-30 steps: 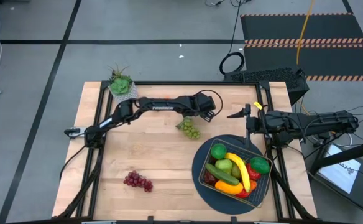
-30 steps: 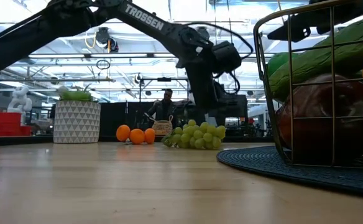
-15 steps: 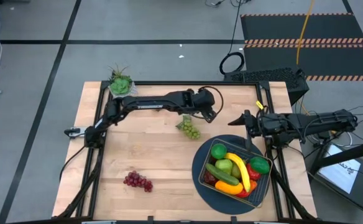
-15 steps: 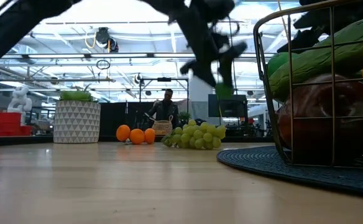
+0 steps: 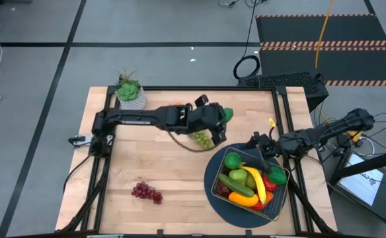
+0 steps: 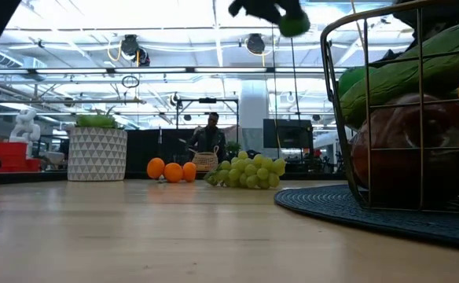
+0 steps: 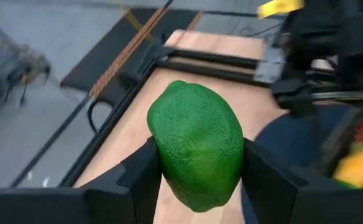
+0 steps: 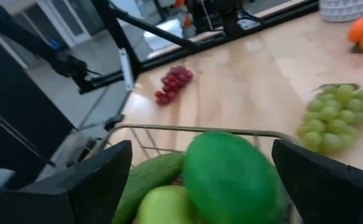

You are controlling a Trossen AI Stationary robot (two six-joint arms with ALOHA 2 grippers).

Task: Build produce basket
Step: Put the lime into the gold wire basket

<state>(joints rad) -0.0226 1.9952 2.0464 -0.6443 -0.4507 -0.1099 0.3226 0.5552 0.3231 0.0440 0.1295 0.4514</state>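
Note:
My left gripper (image 5: 223, 116) is shut on a green lime (image 7: 197, 146), high over the table's middle, just left of the basket (image 5: 214, 188); the low view shows the lime (image 6: 293, 23) near the top of the picture. The wire basket sits on a round dark blue mat (image 5: 209, 173) and holds a banana (image 5: 256, 182), cucumber, pears and red fruit. My right gripper (image 5: 253, 141) hangs open at the basket's far rim, with nothing between its fingers. Green grapes (image 5: 201, 137) and purple grapes (image 5: 147, 192) lie on the table. My left gripper pinches the lime between its two fingers, one on each opposite side (image 7: 161, 155). The fingers (image 7: 265, 177) come slanting down from the table's left. The lime stands out past the fingertips, lifted well clear of the table.
A potted plant (image 5: 128, 90) in a white pot stands at the far left corner. Three oranges (image 6: 172, 170) lie on the table's far side, beyond the green grapes (image 6: 247, 173). Bare wood stretches across the table's near left part around the purple grapes (image 8: 174, 84).
My left gripper has risen steeply with the lime, swung a little toward the basket and rolled its wrist. My right gripper has swung toward the table's near edge, dipped to the basket's far rim and rolled, staying open. The grapes have not moved.

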